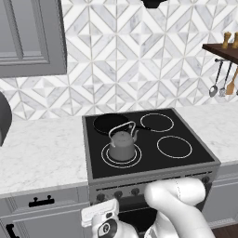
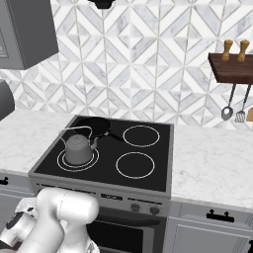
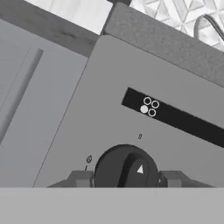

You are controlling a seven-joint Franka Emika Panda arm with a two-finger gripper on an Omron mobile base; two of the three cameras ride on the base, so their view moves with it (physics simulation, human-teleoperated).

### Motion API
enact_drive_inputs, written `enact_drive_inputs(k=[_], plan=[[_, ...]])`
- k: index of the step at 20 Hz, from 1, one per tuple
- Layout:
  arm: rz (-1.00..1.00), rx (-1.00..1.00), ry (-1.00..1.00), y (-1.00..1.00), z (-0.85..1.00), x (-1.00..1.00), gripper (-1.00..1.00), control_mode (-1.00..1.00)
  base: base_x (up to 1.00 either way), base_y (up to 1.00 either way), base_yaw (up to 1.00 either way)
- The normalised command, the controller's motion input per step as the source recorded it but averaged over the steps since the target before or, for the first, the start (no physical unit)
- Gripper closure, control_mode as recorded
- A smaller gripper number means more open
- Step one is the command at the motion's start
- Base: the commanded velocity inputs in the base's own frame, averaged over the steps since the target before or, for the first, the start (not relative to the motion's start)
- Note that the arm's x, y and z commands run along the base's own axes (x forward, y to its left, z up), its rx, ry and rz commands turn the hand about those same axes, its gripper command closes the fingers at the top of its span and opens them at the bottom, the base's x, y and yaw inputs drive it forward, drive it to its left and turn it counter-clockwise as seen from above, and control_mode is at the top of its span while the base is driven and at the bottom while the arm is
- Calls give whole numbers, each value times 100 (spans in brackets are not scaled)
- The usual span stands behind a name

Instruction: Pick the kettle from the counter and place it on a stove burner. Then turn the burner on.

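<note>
Kettle [image 1: 122, 145] is sitting on the double-ring stove burner [image 1: 108, 158] beside the frying pan [image 1: 109, 123]; hand view alone is showing gripper [image 3: 125, 179] fingers [image 3: 81, 179] straddling a black knob [image 3: 124, 168], apart, not touching

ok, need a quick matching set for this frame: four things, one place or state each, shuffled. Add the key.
Things:
1. kettle
2. frying pan
3. stove knob
4. tool

Places/states:
A. between the two fingertips, pointer mark up
B. on the double-ring burner, front left of the cooktop
C. fingers either side of the knob on the stove front
D. rear left of the cooktop, behind the kettle

Pairs: 1-B, 2-D, 3-A, 4-C
</note>
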Motion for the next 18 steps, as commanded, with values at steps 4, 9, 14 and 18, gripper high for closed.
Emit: enact_drive_inputs(k=[4, 9, 14, 18], plan=[[6, -31, 2, 22, 0, 0, 100, -100, 0, 0, 0], [4, -34, 9, 29, 0, 0, 100, -100, 0, 0, 0], [2, -35, 13, 34, 0, 0, 100, -100, 0, 0, 0], [2, -35, 17, 41, 0, 2, 100, -100, 0, 0, 0]])
